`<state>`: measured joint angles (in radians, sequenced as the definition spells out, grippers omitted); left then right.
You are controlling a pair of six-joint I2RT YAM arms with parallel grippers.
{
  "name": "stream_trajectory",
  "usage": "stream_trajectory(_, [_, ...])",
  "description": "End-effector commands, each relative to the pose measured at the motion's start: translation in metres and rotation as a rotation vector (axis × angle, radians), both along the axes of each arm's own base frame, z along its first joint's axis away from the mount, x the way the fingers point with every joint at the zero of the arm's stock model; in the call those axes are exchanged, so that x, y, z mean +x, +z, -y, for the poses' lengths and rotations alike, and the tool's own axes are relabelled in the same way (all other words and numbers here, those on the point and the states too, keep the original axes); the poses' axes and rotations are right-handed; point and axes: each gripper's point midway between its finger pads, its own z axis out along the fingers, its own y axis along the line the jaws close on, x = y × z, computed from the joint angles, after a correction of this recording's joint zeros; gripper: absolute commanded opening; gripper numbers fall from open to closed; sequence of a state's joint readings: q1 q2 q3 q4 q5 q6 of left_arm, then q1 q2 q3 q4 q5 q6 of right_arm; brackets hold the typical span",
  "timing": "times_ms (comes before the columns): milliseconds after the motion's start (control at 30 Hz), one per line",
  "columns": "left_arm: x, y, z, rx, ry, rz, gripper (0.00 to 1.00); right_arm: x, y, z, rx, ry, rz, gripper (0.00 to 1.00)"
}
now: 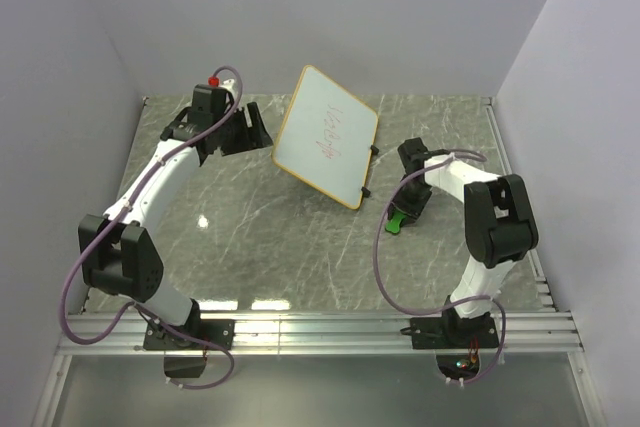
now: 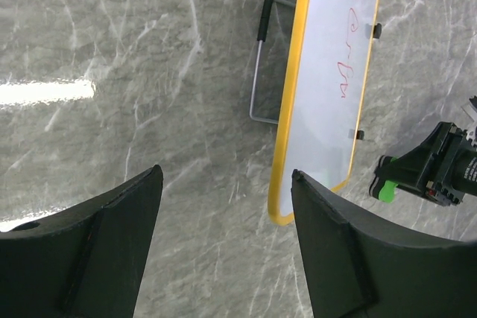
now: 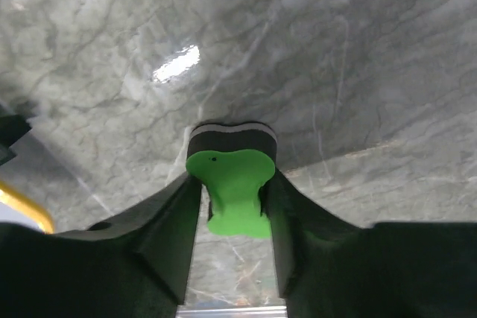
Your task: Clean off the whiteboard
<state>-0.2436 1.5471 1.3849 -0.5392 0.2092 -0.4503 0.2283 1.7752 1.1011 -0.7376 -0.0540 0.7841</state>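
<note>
The whiteboard (image 1: 326,135) stands tilted on its wire stand at the back middle of the table, with red scribbles on its white face and an orange-yellow frame. In the left wrist view the whiteboard (image 2: 332,72) fills the upper right. My left gripper (image 1: 250,127) hangs open just left of the board, with only bare table between its fingers (image 2: 223,184). My right gripper (image 1: 402,215) is down at the table right of the board, shut on a green eraser (image 3: 232,188) with a black felt base. The eraser (image 1: 397,221) shows as a green spot under the right wrist.
The board's wire stand (image 2: 261,72) and black feet (image 1: 372,151) jut out from its edges. Grey marble tabletop (image 1: 280,237) spreads between the arms. Aluminium rails (image 1: 330,327) run along the near edge, and white walls close in the sides and back.
</note>
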Motion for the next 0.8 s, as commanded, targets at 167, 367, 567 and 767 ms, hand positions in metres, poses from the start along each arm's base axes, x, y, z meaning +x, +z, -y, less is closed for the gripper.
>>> stream_trajectory(167, [0.003,0.016,-0.003,0.018,0.001,0.059,0.75,0.015,-0.008,0.014,-0.073,0.001,0.014,0.22])
stream_trajectory(367, [0.026,0.025,0.014,-0.021,-0.060,0.063,0.65,0.020,0.009,0.015,-0.075,0.014,0.048,0.00])
stream_trajectory(567, [0.059,0.037,0.045,-0.127,-0.151,0.112,0.65,0.034,0.052,0.008,-0.040,0.046,0.140,0.00])
stream_trajectory(767, [0.089,0.012,0.076,-0.206,-0.275,0.053,0.64,0.041,0.095,0.003,-0.001,0.065,0.211,0.00])
